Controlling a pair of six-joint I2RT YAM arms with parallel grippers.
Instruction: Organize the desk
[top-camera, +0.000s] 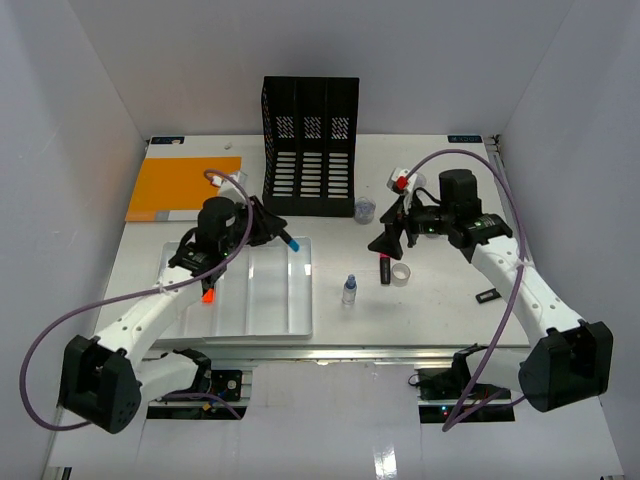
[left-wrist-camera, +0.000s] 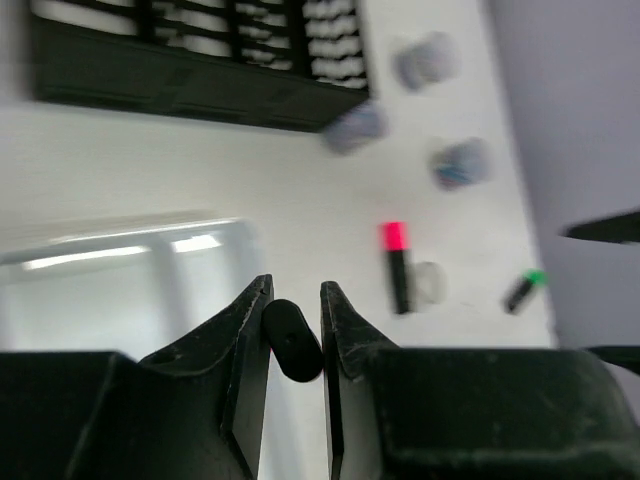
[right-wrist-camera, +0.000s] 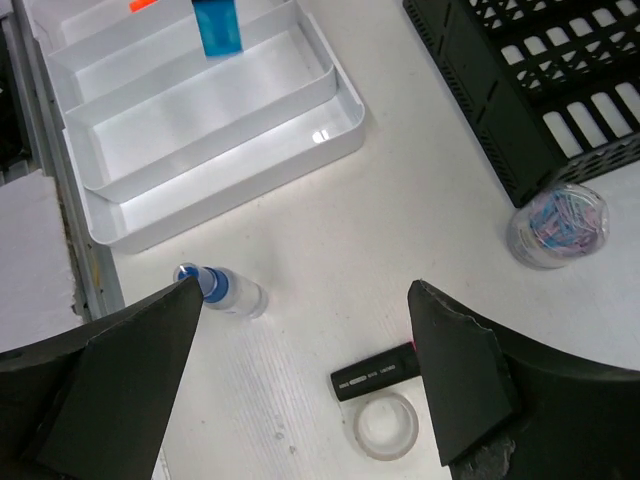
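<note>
The white desk (top-camera: 440, 320) holds scattered stationery. My left gripper (top-camera: 270, 228) hovers over the back right part of the white compartmented tray (top-camera: 270, 300). It is shut on a black marker with a blue cap (top-camera: 291, 241); the left wrist view shows the marker's black end (left-wrist-camera: 292, 340) pinched between the fingers (left-wrist-camera: 250, 330). My right gripper (top-camera: 392, 237) is open and empty above a black marker with a pink cap (top-camera: 385, 268) and a clear tape roll (top-camera: 402, 273). In the right wrist view the marker (right-wrist-camera: 375, 372) and the roll (right-wrist-camera: 385, 425) lie between the spread jaws.
An orange highlighter (top-camera: 208, 295) lies in the tray's left compartment. A small blue-capped bottle (top-camera: 348, 290) stands right of the tray. A black file organiser (top-camera: 310, 145), a paper-clip jar (top-camera: 365, 210), an orange folder (top-camera: 182, 187) and a small black item (top-camera: 487, 295) are around.
</note>
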